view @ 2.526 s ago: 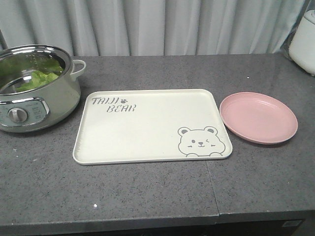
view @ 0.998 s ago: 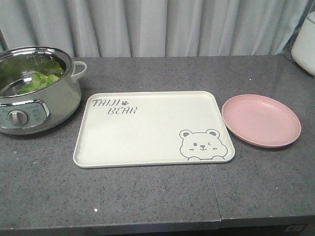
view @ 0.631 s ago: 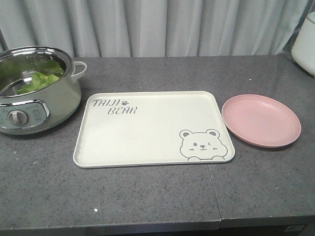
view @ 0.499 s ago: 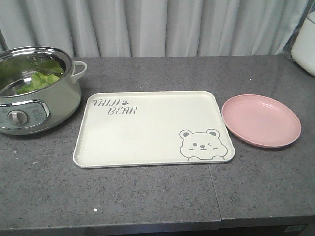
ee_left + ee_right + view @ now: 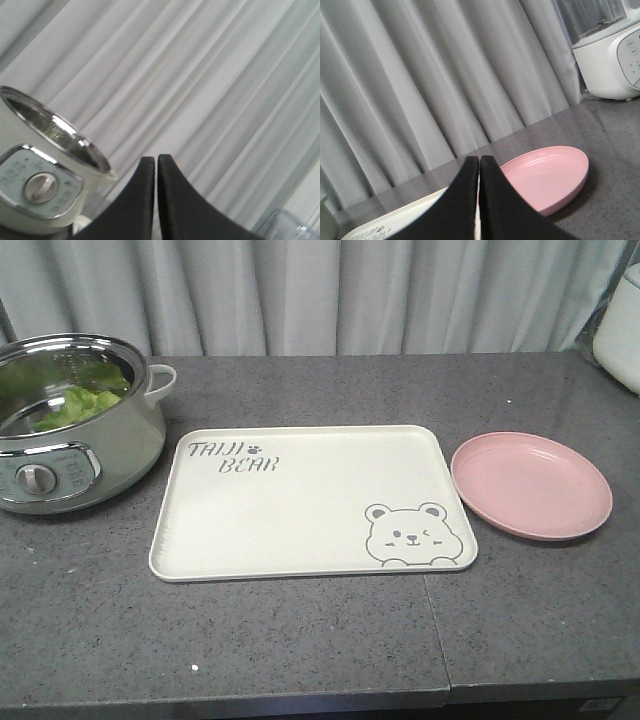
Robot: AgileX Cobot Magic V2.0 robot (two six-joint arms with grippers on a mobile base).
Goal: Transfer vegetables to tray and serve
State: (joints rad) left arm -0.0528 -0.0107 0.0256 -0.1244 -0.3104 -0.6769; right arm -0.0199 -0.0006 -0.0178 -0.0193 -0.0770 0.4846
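Observation:
The vegetables, light-green lettuce leaves, lie inside the steel-rimmed electric pot at the far left of the counter. The cream tray with bear drawing lies flat in the middle and holds nothing. Neither gripper appears in the front view. In the left wrist view my left gripper is shut with nothing between its black fingers, and the pot stands ahead to its left. In the right wrist view my right gripper is shut on nothing, raised short of the tray and plate.
A round pink plate sits just right of the tray, also visible beyond the right fingers as a pink plate. A white appliance stands at the far right corner. Grey curtains hang behind the dark speckled counter.
The front view shifted slightly between 2.5 s and 1 s ago; since then the pot, tray and plate have stayed in place.

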